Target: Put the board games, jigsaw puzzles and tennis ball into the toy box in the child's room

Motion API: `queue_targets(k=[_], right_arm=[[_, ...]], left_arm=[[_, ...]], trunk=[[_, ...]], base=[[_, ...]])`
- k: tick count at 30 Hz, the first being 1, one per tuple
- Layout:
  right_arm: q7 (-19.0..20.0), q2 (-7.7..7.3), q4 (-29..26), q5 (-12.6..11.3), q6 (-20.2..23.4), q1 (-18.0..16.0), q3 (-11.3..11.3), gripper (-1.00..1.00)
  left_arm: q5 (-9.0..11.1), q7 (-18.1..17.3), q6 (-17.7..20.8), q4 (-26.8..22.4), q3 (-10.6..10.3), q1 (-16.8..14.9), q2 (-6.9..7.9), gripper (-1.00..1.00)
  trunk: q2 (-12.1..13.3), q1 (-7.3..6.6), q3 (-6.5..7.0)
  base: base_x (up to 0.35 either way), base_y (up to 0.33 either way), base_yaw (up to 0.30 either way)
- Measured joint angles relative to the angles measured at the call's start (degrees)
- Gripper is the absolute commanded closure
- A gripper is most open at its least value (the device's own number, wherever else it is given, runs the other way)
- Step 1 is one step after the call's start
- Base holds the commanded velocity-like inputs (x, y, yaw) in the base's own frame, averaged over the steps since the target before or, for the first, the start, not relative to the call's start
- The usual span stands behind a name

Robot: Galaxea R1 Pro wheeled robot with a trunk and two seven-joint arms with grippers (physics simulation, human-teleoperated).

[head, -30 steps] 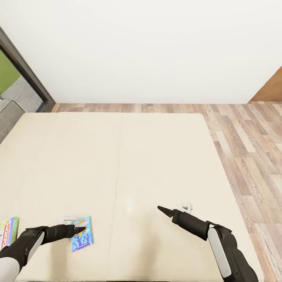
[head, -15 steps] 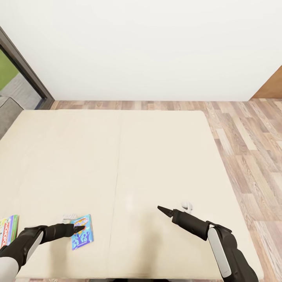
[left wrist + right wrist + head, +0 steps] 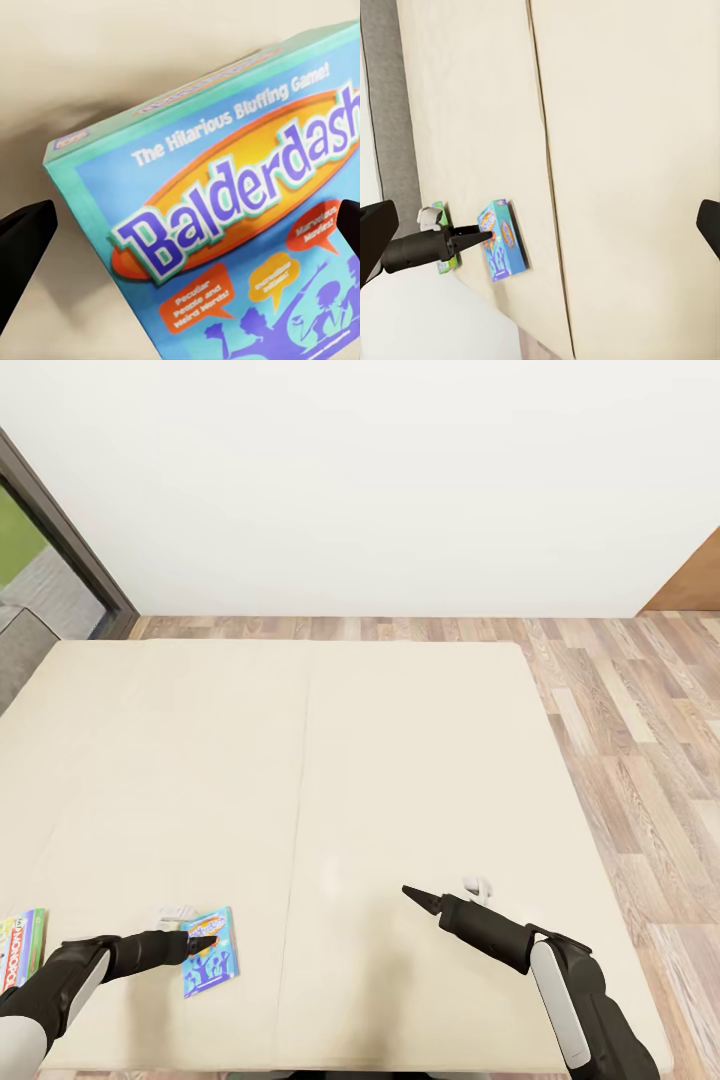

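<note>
Spreading across most of the head view, the bed (image 3: 400, 760) is a wide cream-beige mattress with a seam down its middle, standing on a wood-plank floor (image 3: 640, 740) below a plain white wall (image 3: 380, 480), with a dark window frame (image 3: 60, 530) off its far left corner. Both black arms reach over the near edge of the bed. The light-blue Balderdash board game (image 3: 210, 954) lies flat near the bed's near edge, left of the seam, and the left gripper (image 3: 205, 941) hangs right over its far end; from the left wrist camera the fingers (image 3: 26, 232) stand wide apart at either side of the box's printed lid (image 3: 225, 217), not closed on it. The Monopoly board game (image 3: 22, 948), with its green edge, lies at the near left corner of the bed, apart from the blue box. The right gripper (image 3: 417, 897) points out over the mattress right of the seam, well apart from both games, holding nothing; its fingers (image 3: 375, 232) stand spread in the right wrist view.
</note>
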Motion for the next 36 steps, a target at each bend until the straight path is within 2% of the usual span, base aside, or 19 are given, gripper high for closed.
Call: queue_targets(k=[6,12,17,30,33,36], right_arm=[[0.0,0.00,0.0,0.0,0.0,0.0,0.0,-1.00],[0.0,0.01,0.0,0.0,0.0,0.0,0.0,-1.00],[0.0,0.01,0.0,0.0,0.0,0.0,0.0,-1.00],[0.0,0.01,0.0,0.0,0.0,0.0,0.0,-1.00],[0.0,0.00,0.1,0.0,-0.1,0.0,0.0,-1.00],[-0.7,0.97,1.0,0.4,-1.0,0.0,0.2,-1.00]], left_arm=[[-0.2,0.1,-0.2,0.1,0.0,0.0,1.01,-1.00],[-0.4,0.2,-0.4,0.3,0.1,0.0,0.97,-1.00],[-0.8,0.2,0.1,0.5,-0.1,0.0,1.57,-1.00],[-0.2,0.2,-0.1,0.4,0.0,0.0,1.32,-1.00],[-0.8,0.2,0.3,0.5,-0.1,0.0,1.91,-1.00],[-0.8,0.3,0.6,1.2,0.5,-0.4,1.86,-1.00]], trunk=[[0.0,0.00,0.00],[0.0,0.00,0.00],[0.0,0.00,-0.01],[0.0,0.00,-0.01],[0.0,0.01,-0.01],[0.0,0.00,0.01]], base=[[0.000,-0.178,0.000],[0.000,-0.151,0.000],[0.000,-0.072,0.000],[0.000,-0.199,0.000],[0.000,-0.048,0.000],[0.000,0.000,0.000]])
